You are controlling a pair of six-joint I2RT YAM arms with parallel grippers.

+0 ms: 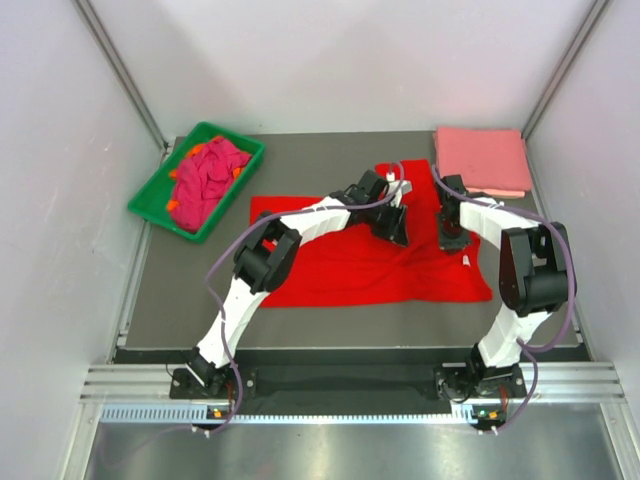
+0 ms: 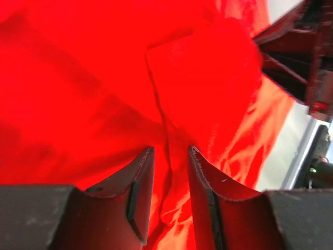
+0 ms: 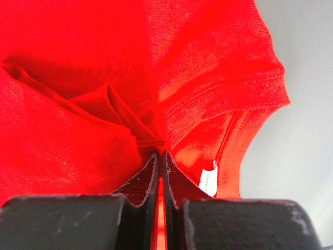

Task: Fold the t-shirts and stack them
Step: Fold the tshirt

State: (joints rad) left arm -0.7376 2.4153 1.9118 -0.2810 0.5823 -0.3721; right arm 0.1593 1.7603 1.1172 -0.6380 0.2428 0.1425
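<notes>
The red t-shirt (image 1: 330, 268) lies spread at mid-table, with the folded pink stack (image 1: 480, 158) at the far right. The right gripper (image 3: 159, 154) is clenched on cloth beside the neck label (image 3: 208, 179). The left gripper (image 2: 170, 151) stands released over a crease. Close it fully on that crease before lifting, and keep both grippers level.
</notes>
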